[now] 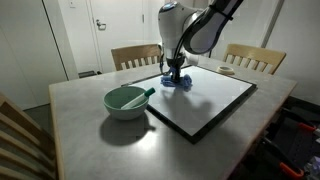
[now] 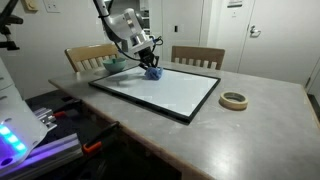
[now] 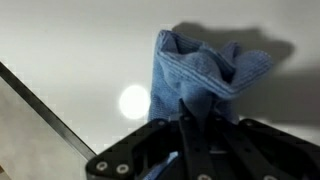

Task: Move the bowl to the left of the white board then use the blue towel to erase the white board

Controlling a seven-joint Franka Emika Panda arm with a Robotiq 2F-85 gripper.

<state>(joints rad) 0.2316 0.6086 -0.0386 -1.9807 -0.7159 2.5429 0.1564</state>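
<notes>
The pale mint-green bowl [image 1: 126,101] with a green utensil over its rim stands on the table beside the white board [image 1: 205,95], off its left corner. In an exterior view the bowl [image 2: 113,64] shows beside the arm. My gripper [image 1: 176,76] is shut on the blue towel [image 1: 178,83], pressing it on the white board [image 2: 160,92] near its far edge. In the wrist view the bunched blue towel [image 3: 205,70] is pinched between my fingers [image 3: 190,125] over the board's white surface [image 3: 80,60].
A roll of tape [image 2: 234,100] lies on the table past the board. Wooden chairs [image 1: 135,56] [image 1: 255,58] stand at the far table side. A small object [image 1: 226,70] lies by the board's far corner. The board's black frame [image 3: 40,105] runs diagonally.
</notes>
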